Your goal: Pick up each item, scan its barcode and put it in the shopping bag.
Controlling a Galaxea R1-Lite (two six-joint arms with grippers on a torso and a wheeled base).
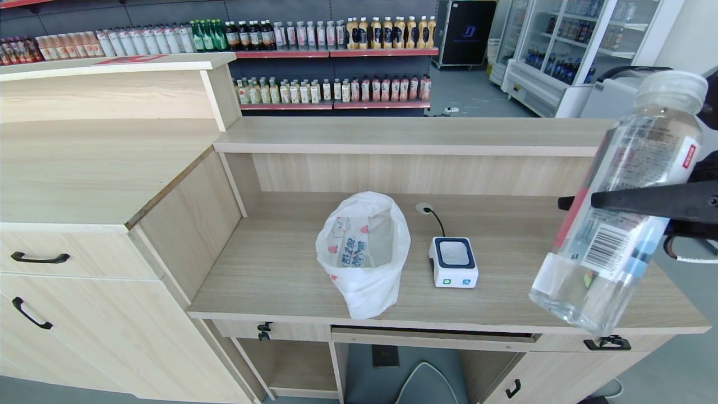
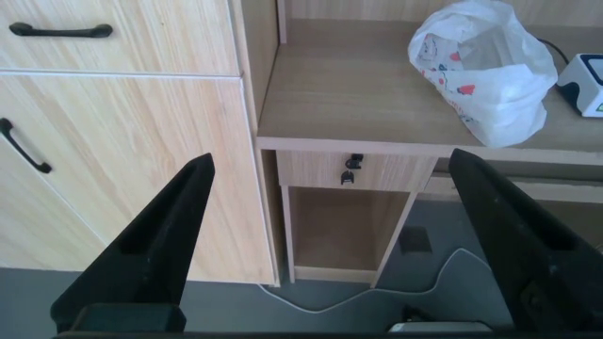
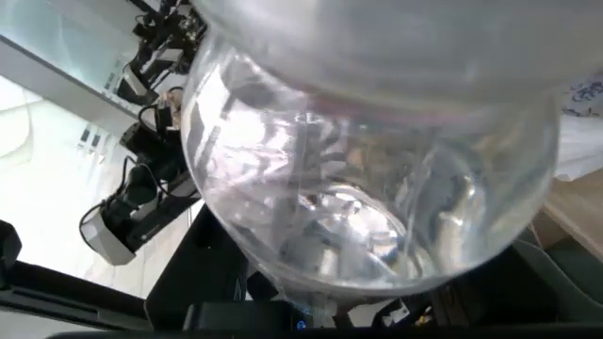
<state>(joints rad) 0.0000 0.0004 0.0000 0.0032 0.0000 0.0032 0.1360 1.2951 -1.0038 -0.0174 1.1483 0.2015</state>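
Scanning is in hand: the right gripper point(image 1: 583, 203), clamped on the clear water bottle point(image 1: 639, 157), must next bring its barcode point(image 1: 608, 247) over the barcode scanner point(image 1: 453, 261).

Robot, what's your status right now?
Right hand shut on water bottle, barcode showing. Left hand open, empty. Nothing blocks scanner or shopping bag.

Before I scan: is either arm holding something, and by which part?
Right gripper holds the clear bottle, jaws across its labelled middle. Left gripper is open, empty.
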